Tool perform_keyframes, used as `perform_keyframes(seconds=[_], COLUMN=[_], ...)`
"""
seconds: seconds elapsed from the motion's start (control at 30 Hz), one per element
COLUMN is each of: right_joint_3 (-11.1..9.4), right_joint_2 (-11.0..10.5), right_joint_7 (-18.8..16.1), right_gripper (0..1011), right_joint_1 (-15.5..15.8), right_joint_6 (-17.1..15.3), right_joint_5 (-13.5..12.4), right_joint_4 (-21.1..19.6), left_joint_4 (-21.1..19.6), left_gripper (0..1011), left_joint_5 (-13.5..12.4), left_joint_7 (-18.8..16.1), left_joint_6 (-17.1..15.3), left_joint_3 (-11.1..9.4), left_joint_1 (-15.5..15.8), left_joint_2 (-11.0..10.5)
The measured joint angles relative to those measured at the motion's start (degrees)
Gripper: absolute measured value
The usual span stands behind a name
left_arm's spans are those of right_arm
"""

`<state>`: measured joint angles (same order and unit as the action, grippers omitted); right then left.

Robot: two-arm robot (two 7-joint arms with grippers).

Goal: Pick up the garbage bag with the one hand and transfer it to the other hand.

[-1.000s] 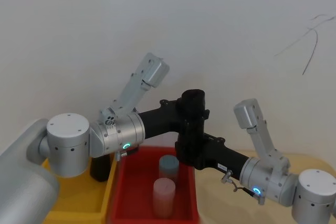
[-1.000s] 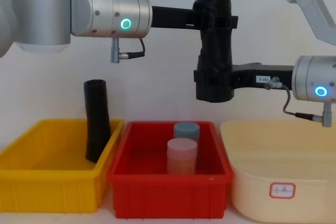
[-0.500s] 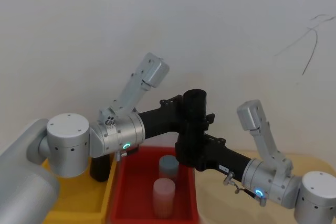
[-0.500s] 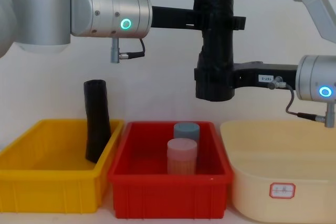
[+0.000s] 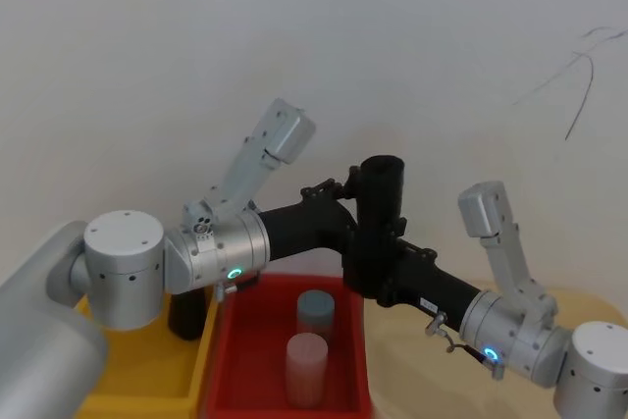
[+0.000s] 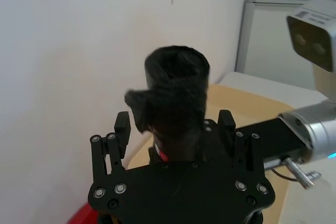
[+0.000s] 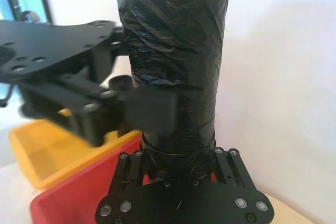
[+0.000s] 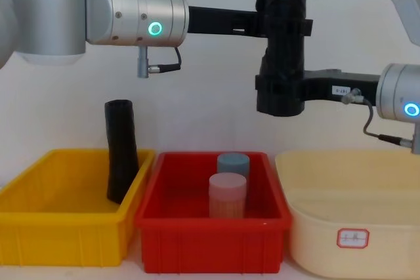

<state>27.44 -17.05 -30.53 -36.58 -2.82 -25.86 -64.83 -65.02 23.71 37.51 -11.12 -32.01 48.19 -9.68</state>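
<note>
Rightward and slightly upward the garbage bag (image 8: pixel 283 37) had shifted, upright, clamped low by the horizontal right gripper (image 8: pixel 279 93). The left gripper (image 6: pixel 174 121) stood level, fingers spread either side of its upper part. Open air lay between it and the red bin (image 8: pixel 210 240) well below.

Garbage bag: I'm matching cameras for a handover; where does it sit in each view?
Head view: garbage bag upright at centre, above the red bin.
Chest view: garbage bag upright, upper right of centre; left hand at its top, right hand clamped low.
Left wrist view: centre, between that hand's open fingers.
Right wrist view: tall, centre.
Shared landmark: red bin.
</note>
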Motion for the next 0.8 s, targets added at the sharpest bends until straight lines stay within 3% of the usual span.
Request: perform_keyframes(seconds=[0.47, 0.8], right_joint_3=[-2.7, -4.6], right_joint_2=[-0.2, -2.4], right_joint_7=[4.6, 7.0], right_gripper=[559, 557], right_joint_1=[0.5, 3.5], right_joint_6=[0.5, -0.4], right_joint_5=[0.9, 1.6], right_joint_4=[0.2, -3.1], left_joint_4=[0.7, 0.7], left_gripper=[1002, 1002], left_joint_5=[2.6, 3.2], left_joint_7=[4.0, 2.3], left_joint_6=[0.6, 1.0], left_joint_3=[0.4, 1.3], left_joint_1=[0.7, 0.3], left_joint_2=[-1.3, -2.1])
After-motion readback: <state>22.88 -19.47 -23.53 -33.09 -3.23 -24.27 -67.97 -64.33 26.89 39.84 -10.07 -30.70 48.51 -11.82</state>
